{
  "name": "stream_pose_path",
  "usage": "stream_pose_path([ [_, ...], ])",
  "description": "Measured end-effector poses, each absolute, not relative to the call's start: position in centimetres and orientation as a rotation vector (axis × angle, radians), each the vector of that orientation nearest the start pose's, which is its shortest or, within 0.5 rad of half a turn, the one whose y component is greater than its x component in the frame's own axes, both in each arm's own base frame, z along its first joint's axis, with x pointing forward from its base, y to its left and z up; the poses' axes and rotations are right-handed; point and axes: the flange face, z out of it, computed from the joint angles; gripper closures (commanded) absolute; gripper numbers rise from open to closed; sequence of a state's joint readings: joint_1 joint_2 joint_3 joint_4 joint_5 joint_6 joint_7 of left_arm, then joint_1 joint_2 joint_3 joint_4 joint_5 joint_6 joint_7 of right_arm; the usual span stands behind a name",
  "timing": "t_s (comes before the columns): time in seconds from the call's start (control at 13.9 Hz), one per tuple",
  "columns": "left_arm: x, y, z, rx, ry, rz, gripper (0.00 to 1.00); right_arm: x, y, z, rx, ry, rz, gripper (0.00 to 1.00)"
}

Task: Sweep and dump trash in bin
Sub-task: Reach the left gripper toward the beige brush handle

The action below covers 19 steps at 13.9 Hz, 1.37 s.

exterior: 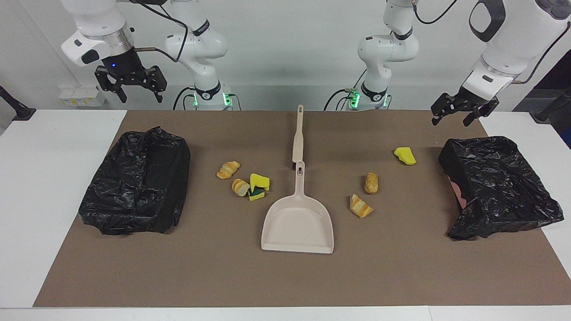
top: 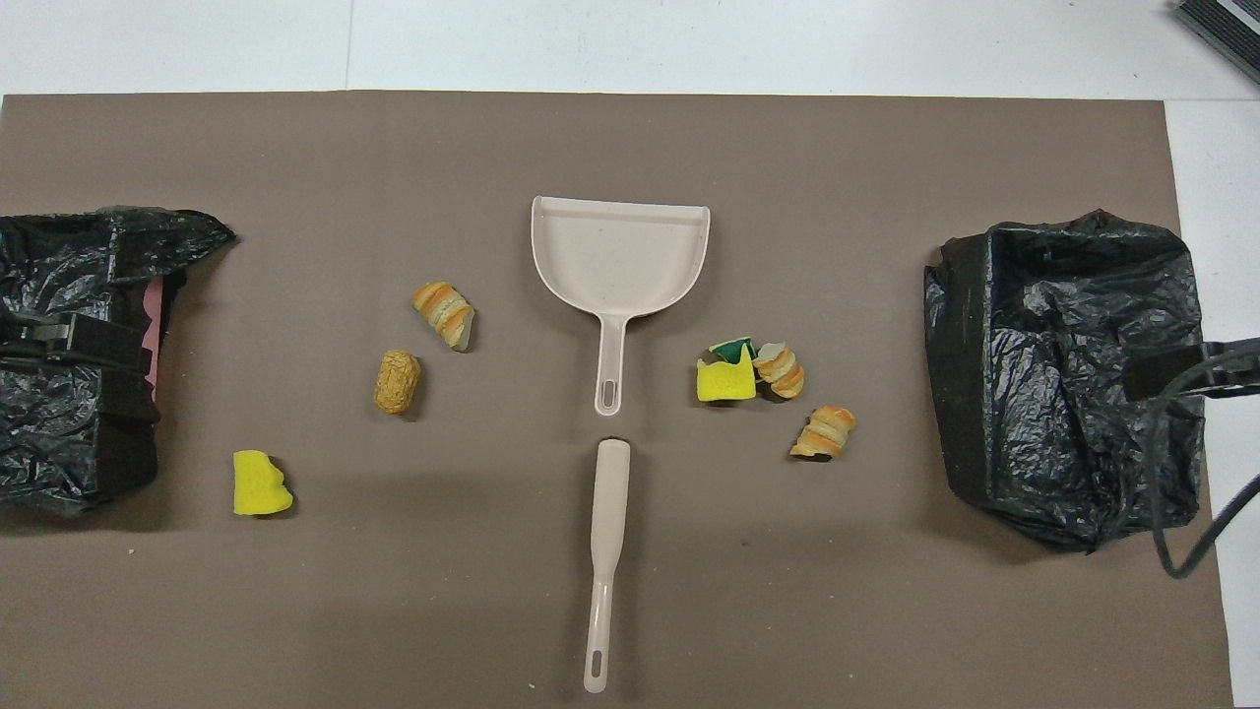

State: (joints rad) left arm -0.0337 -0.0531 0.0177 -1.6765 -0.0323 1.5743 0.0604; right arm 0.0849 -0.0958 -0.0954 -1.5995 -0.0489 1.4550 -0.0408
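Seven pieces of trash lie on the brown mat. Toward the right arm's end are a croissant piece (exterior: 228, 170), a bread piece (exterior: 241, 187), a yellow sponge and a green-backed yellow sponge (exterior: 258, 185). Toward the left arm's end are a bread lump (exterior: 371, 183), a croissant piece (exterior: 361, 206) and a yellow sponge (exterior: 405, 156). The beige dustpan (exterior: 298, 223) lies mid-table, its handle toward the robots. The beige-handled brush (exterior: 297, 133) lies in line with it, nearer the robots. My right gripper (exterior: 140, 96) and left gripper (exterior: 450, 121) hang open and empty, each raised over a bin.
A bin lined with a black bag (exterior: 138, 183) stands at the right arm's end of the mat, another (exterior: 495, 187) at the left arm's end. White table shows around the brown mat (exterior: 285, 276).
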Motion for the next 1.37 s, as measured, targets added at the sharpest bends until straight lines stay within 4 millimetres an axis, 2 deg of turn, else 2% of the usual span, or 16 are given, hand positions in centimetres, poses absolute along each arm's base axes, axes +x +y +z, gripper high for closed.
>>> stream_pose_path([
  [0.5,53.6,-1.2,60.4,-3.173,0.121,0.081,0.0,51.2,-1.4,65.2,-3.178,-0.042,0.08,0.0],
  [1.01,53.5,-2.0,60.2,-3.171,0.146,0.091,0.0,51.2,-1.4,65.2,-3.178,-0.042,0.079,0.0],
  [1.15,53.2,-4.1,59.9,-3.166,0.205,0.103,0.0,51.2,-1.3,65.2,-3.178,-0.043,0.079,0.0],
  [1.37,51.6,-8.7,59.3,-3.155,0.253,0.133,0.0,51.2,-1.2,65.2,-3.178,-0.048,0.079,0.0],
])
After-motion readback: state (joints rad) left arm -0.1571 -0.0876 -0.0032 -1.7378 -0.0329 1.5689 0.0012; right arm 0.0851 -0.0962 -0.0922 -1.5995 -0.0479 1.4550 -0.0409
